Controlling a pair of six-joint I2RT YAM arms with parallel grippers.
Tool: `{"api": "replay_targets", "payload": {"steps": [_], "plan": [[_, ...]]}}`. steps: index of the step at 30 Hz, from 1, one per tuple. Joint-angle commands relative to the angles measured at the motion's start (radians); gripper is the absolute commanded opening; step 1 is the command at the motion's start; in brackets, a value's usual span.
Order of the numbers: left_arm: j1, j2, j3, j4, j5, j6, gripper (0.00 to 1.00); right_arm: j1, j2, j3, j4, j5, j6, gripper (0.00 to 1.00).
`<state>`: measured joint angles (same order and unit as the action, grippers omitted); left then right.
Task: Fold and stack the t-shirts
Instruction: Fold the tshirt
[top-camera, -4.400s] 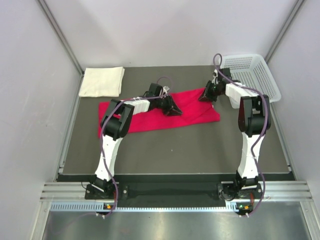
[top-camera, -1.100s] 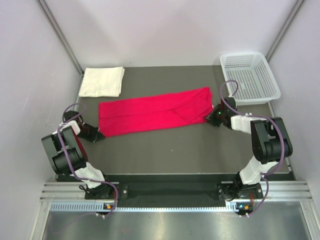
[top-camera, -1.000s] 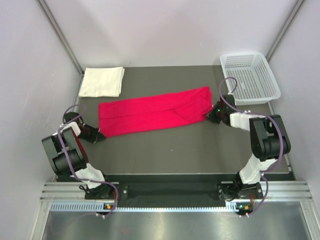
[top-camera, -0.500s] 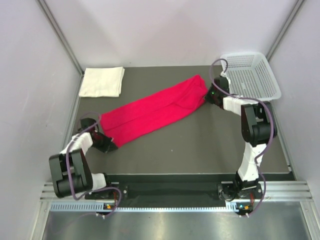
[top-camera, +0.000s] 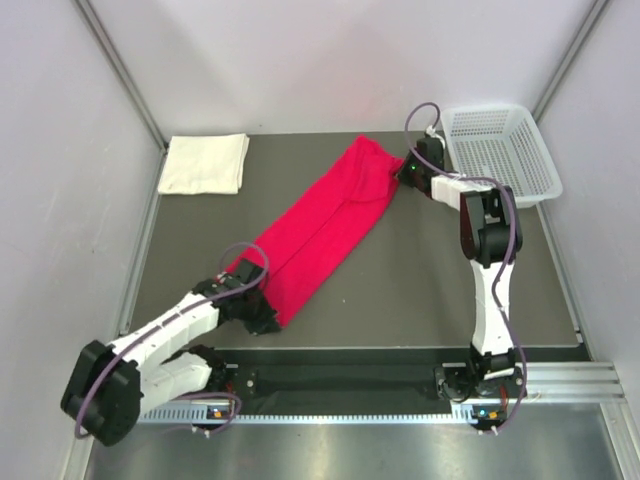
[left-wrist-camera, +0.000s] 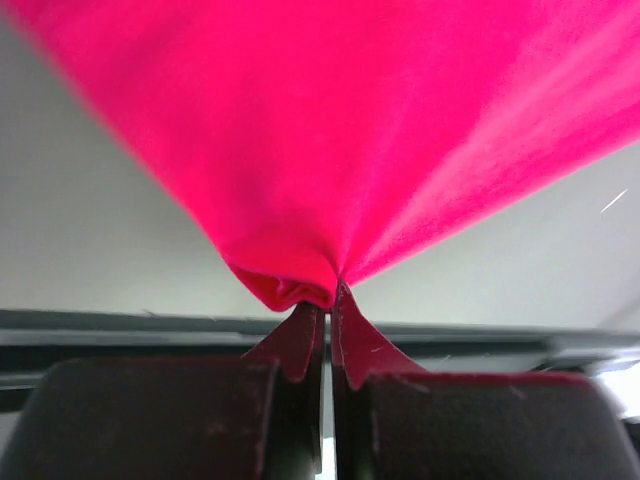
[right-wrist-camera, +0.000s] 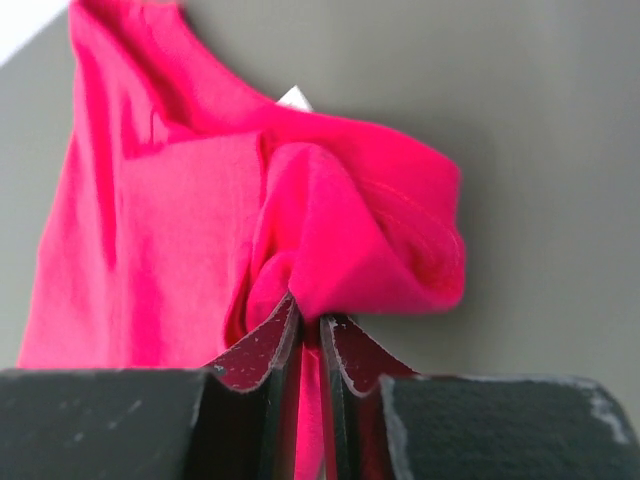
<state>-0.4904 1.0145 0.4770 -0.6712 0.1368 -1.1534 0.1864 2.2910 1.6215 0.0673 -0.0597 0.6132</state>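
**Both ends pinched**

I saw the red t-shirt (top-camera: 325, 225) as a long, soft diagonal band on the matte surface (top-camera: 430, 280). The left end effector (left-wrist-camera: 328, 300) clamped its near bunched corner, and the right end effector (right-wrist-camera: 308, 322) clamped its far crumpled end. The cream t-shirt (top-camera: 204, 164) lay folded square, far left.

From where I'm driving, the red t-shirt (top-camera: 320, 225) across mid-frame is plain bright red, no print. Upper left, the cream t-shirt (top-camera: 205, 163) is plain off-white. The basket (top-camera: 497, 150), upper right, is white with a mesh grid. The table (top-camera: 440, 280) is dark grey. The left arm (top-camera: 170, 335) and right arm (top-camera: 487, 290) are both white and black.
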Motion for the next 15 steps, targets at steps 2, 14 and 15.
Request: {"api": "replay_targets", "payload": {"steps": [2,14,15], "plan": [[-0.27,0.134,0.069,0.076,-0.059,-0.107,0.0,0.021,0.103,0.141,0.045,-0.048,0.042,0.11],[-0.586,0.7,0.506,0.225,0.006,0.077,0.0,0.027,0.36,0.633,-0.037,-0.089,0.063,0.11],[-0.586,0.71,0.514,0.286,0.026,0.08,0.0,0.025,0.367,0.649,-0.038,-0.089,0.065,0.11]]}}
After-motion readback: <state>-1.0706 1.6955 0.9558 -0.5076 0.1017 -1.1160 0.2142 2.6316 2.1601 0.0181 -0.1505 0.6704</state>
